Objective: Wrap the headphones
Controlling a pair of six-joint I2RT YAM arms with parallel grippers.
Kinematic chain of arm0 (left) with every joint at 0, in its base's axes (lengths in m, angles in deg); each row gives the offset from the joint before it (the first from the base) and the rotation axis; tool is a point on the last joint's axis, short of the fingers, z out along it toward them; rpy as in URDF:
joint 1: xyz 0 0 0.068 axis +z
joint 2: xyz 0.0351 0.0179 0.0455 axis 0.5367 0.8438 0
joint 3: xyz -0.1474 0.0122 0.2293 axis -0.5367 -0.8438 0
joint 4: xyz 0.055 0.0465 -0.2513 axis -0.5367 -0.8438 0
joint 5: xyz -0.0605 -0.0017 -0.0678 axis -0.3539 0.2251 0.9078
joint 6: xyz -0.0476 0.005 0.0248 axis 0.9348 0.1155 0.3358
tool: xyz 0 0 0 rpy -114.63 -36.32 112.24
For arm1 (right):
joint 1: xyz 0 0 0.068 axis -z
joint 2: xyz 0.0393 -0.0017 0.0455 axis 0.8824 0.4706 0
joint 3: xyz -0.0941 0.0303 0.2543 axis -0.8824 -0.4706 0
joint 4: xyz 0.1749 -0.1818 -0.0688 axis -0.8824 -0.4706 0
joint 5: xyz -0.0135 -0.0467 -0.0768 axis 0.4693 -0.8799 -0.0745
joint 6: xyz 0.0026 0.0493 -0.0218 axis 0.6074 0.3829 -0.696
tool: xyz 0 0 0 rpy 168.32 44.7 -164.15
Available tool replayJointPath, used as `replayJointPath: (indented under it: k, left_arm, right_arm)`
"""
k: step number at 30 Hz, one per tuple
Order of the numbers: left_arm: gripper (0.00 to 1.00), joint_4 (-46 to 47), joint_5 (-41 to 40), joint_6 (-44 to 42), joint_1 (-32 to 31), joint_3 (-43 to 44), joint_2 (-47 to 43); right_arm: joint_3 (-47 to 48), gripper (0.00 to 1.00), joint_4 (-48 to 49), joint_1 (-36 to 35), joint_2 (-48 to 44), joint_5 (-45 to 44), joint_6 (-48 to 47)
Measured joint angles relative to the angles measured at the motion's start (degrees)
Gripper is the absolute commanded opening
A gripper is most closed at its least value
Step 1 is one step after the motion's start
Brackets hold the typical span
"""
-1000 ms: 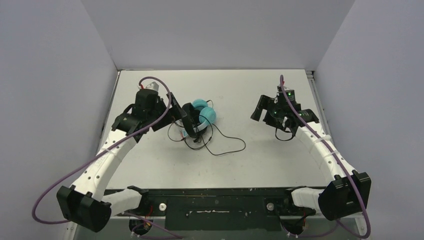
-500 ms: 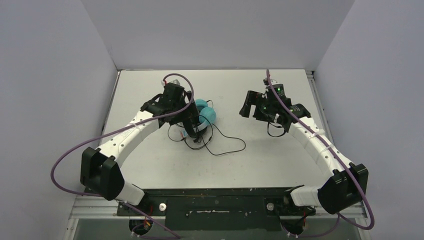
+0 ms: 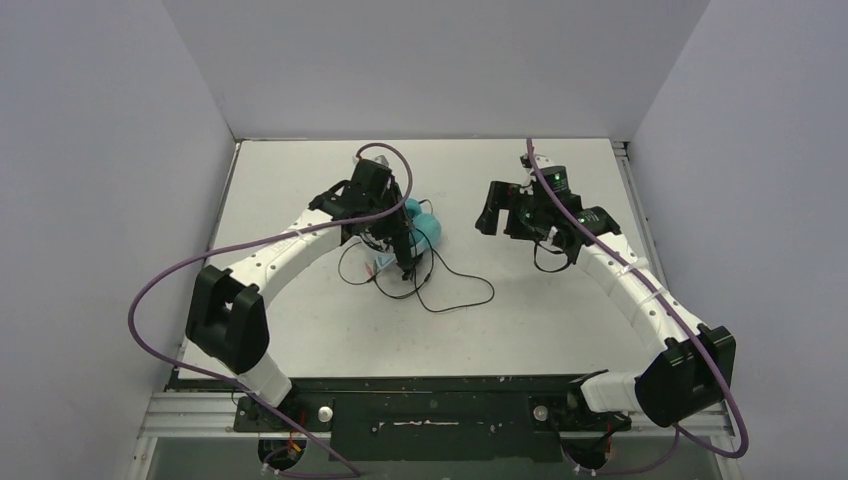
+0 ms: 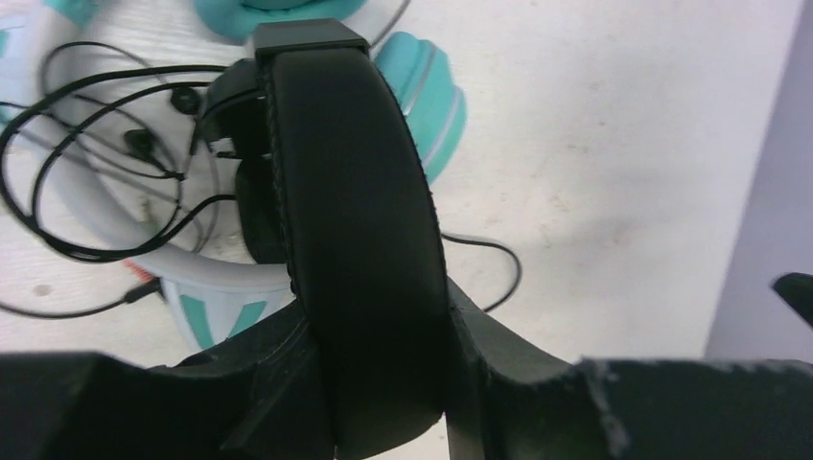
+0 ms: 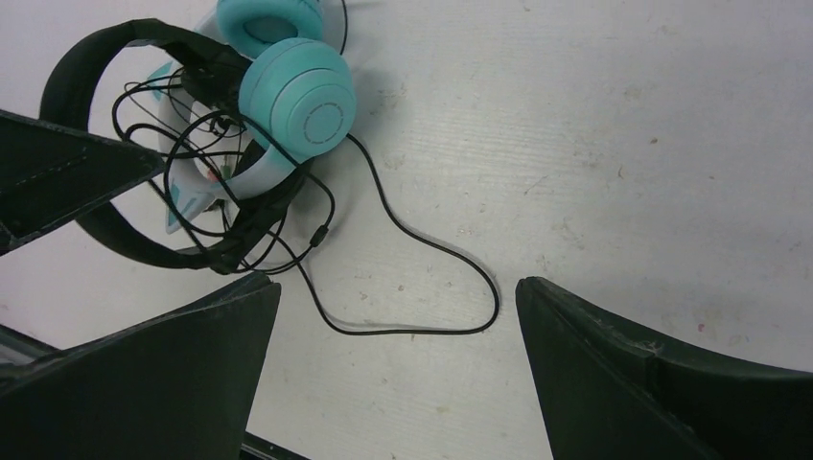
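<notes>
The headphones point(image 3: 431, 231) lie left of the table's middle: teal ear cups point(image 5: 297, 96), a pale headband point(image 4: 206, 287) and a thin black cable point(image 5: 431, 249) looping toward the near side. An all-black pair of headphones point(image 5: 125, 240) lies tangled on top of them. My left gripper point(image 3: 400, 246) reaches down over the pile, and its jaws press both sides of the black headband point(image 4: 355, 240). My right gripper point(image 3: 493, 215) hovers open to the right of the pile, above the cable loop, with nothing between its fingers point(image 5: 662, 383).
Bare white table point(image 3: 540, 320) spreads to the right of and in front of the pile. Grey walls enclose the left, back and right sides. The arm bases and a black rail point(image 3: 430, 400) run along the near edge.
My left arm has swung right over the pile and its jaws have closed onto the black headband. The right gripper shifted slightly left, open throughout.
</notes>
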Motion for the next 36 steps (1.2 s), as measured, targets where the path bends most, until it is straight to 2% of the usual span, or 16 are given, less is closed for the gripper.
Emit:
replayJointPath:
  k: [2,5,8,10,14,18,20,25,29,31,33,36]
  left_arm:
    - [0.35,2.14,2.45,1.25,-0.07,0.04,0.42]
    - [0.50,7.39,7.06,4.63,-0.24,-0.48,0.94]
    - [0.67,16.11,12.68,9.35,-0.76,-3.34,1.03]
    - [0.72,21.94,15.98,12.41,-1.14,-5.97,1.03]
    - [0.74,27.71,20.15,16.02,-1.62,-9.94,0.98]
    - [0.67,29.24,21.46,17.05,-0.81,-12.74,-1.07]
    - [0.65,29.70,21.88,17.31,0.00,-14.56,-3.13]
    - [0.51,30.01,22.29,17.14,1.29,-15.17,-5.22]
    - [0.51,29.97,22.84,16.92,2.84,-15.87,-6.54]
    - [0.54,28.94,22.91,16.37,4.66,-17.05,-8.37]
    - [0.62,26.58,22.93,15.26,7.17,-18.14,-11.15]
    - [0.85,22.25,23.10,12.94,12.11,-18.97,-16.13]
  right_arm:
    - [0.00,1.00,0.48,0.00,0.00,1.27,-0.59]
    - [0.00,1.00,2.40,-0.15,0.00,5.70,-1.75]
    - [0.00,1.00,5.16,-1.03,0.00,9.77,-2.54]
    - [0.00,1.00,6.62,-1.53,0.00,11.56,-2.86]
    - [0.00,1.00,9.33,-2.40,0.00,14.69,-3.04]
    - [0.00,1.00,11.96,-4.15,0.04,15.93,-3.06]
    - [0.02,1.00,12.96,-5.88,0.35,15.37,-3.06]
    - [-0.02,1.00,14.97,-10.51,2.19,10.84,-2.60]
    - [-0.22,0.99,17.79,-10.69,3.26,8.44,-0.22]
    - [-0.02,1.00,18.86,-10.47,4.66,7.41,0.94]
    - [0.17,1.00,19.30,-10.47,6.34,6.21,1.90]
    - [0.98,1.00,19.26,-10.49,9.33,4.72,2.29]
